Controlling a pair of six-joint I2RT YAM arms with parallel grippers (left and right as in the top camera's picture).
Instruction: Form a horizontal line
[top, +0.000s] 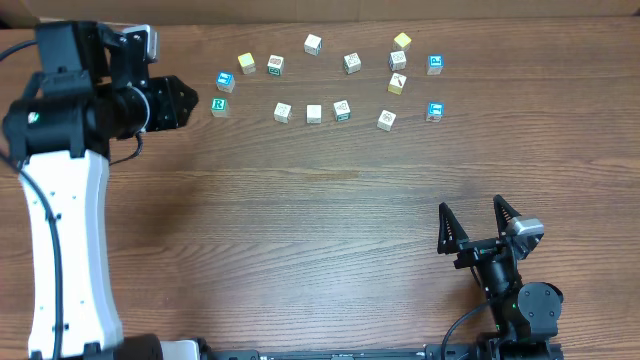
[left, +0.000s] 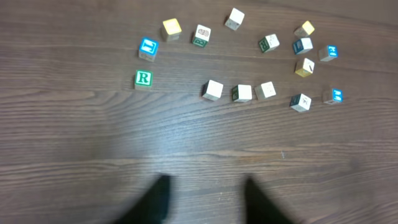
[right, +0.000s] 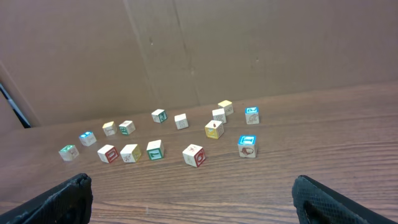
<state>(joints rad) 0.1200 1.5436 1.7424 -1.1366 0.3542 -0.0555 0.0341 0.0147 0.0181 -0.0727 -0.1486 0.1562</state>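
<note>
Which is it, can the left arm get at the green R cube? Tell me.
Probably yes. The left gripper is partly open and the green R cube lies ahead over bare table; the nearest blue cube stands apart, beyond it.

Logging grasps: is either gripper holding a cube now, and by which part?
Nothing is held; the left gripper is partly open and the right gripper fully open, both empty.

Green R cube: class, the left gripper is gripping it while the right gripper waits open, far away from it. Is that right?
No. The green R cube lies free on the table. The left gripper is partly open and apart from it, as the left wrist view shows. The right gripper does wait open, far away from it.
</note>
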